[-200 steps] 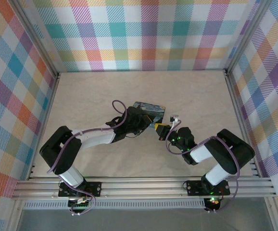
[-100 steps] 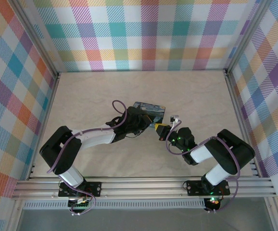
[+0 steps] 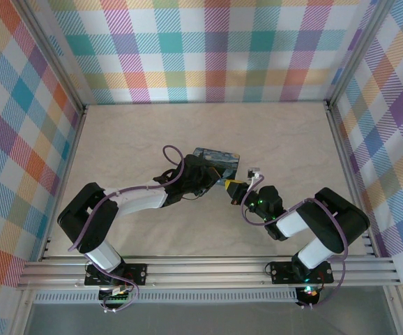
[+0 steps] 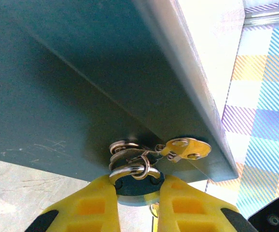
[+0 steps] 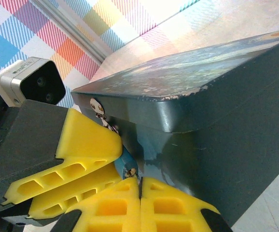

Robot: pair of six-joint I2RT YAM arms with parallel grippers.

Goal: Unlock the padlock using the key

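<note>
The padlock (image 4: 135, 189), a tiny lock with a dark bluish body and a silvery shackle, hangs through the latch rings on the side of the painted tin (image 4: 81, 72). My left gripper (image 4: 137, 181) is shut on the padlock's body, one yellow finger on each side. In the right wrist view the padlock (image 5: 125, 165) shows its brass keyhole. My right gripper (image 5: 140, 187) is shut on the key (image 5: 139, 180), a thin blade edge between the pressed pads, its tip right at the keyhole. From above, both grippers (image 3: 217, 180) (image 3: 228, 185) meet at the tin's (image 3: 219, 159) near corner.
The tin rests on the beige table (image 3: 132, 132) near its middle. Checked walls (image 3: 208, 49) enclose the back and sides, and a metal rail (image 3: 208, 269) runs along the near edge. The left wrist's camera housing (image 5: 31, 82) sits close beside the right gripper.
</note>
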